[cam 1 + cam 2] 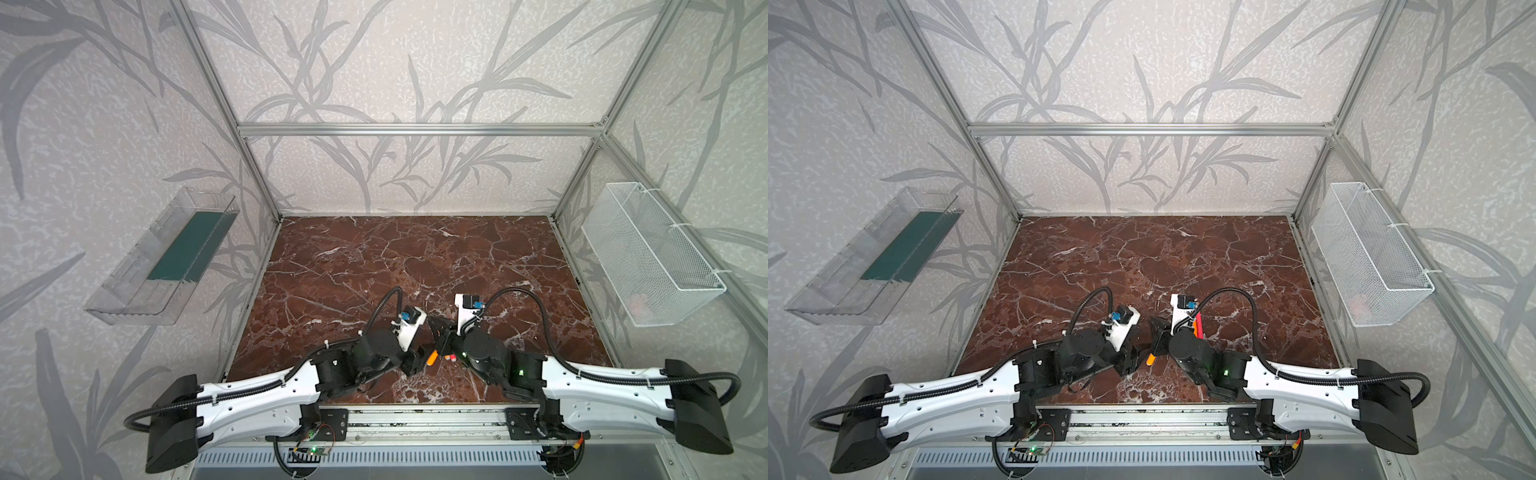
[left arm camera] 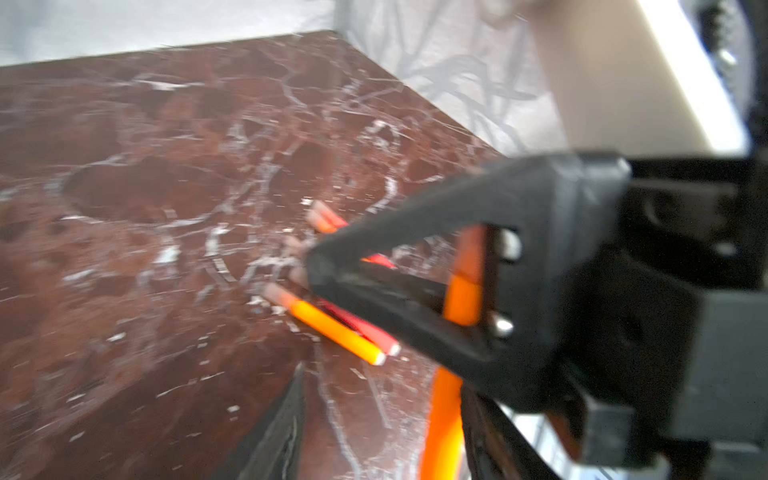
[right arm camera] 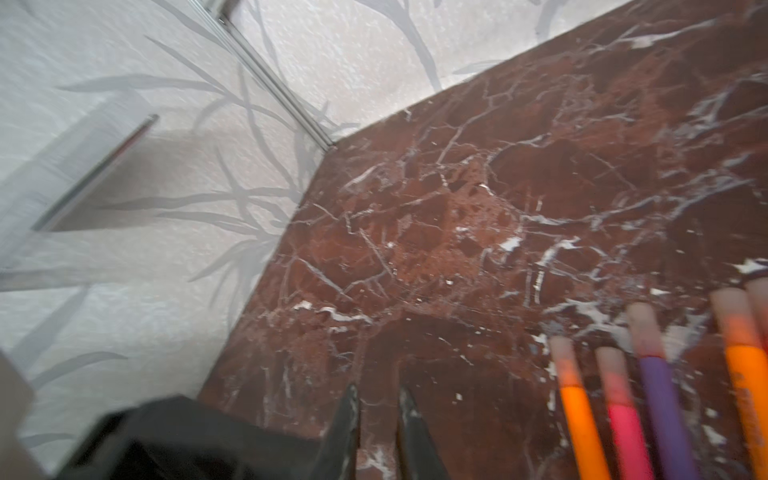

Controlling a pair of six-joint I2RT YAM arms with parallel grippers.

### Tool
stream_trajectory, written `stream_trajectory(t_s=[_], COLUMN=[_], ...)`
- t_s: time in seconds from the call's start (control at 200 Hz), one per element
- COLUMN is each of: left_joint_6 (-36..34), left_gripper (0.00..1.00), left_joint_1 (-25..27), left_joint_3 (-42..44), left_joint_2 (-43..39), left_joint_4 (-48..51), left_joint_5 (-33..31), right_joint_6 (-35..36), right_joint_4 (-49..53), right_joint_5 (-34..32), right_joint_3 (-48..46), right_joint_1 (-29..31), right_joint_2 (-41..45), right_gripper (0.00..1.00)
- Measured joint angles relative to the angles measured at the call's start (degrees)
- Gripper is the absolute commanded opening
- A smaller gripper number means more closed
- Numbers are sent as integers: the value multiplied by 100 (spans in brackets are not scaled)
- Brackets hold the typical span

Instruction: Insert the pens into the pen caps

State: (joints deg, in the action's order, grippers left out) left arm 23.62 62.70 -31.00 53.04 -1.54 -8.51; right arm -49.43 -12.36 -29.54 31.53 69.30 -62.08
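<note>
Red-brown marble surface (image 1: 374, 257), left tool (image 1: 420, 361) at 6 o'clock, parted around slim orange marker pen (image 1: 432, 356), right tool (image 3: 378, 392) beside it closed, contents unclear, other pens (image 3: 665, 407) lying alongside wearing pinkish translucent caps (image 3: 644, 328)

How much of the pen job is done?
Nearly all. Five capped pens lie on the table. The last orange pen is between the left gripper's open jaws; blur hides whether its cap is on. Remaining: probably just laying it with the others.
</note>
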Motion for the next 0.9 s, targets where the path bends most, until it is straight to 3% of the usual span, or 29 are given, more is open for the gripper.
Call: stream_trajectory(t_s=[0.135, 0.3, 0.575, 0.9], left_joint_6=[417, 686, 815, 839], left_gripper=[67, 75, 76, 76], left_joint_1=[-925, -1355, -1598, -1650], left_joint_3=[308, 595, 636, 675], left_joint_2=[-691, -1725, -2658, -2712], left_joint_4=[546, 1285, 2046, 2293], left_joint_5=[-588, -1003, -1292, -1287], right_joint_6=[107, 352, 664, 813], right_joint_4=[844, 1639, 2667, 3543], right_joint_5=[155, 509, 1110, 901], right_joint_3=[361, 1246, 2728, 3165], right_joint_1=[-107, -140, -144, -197], right_joint_2=[-551, -1589, -3453, -4199], right_gripper=[0, 0, 0, 1])
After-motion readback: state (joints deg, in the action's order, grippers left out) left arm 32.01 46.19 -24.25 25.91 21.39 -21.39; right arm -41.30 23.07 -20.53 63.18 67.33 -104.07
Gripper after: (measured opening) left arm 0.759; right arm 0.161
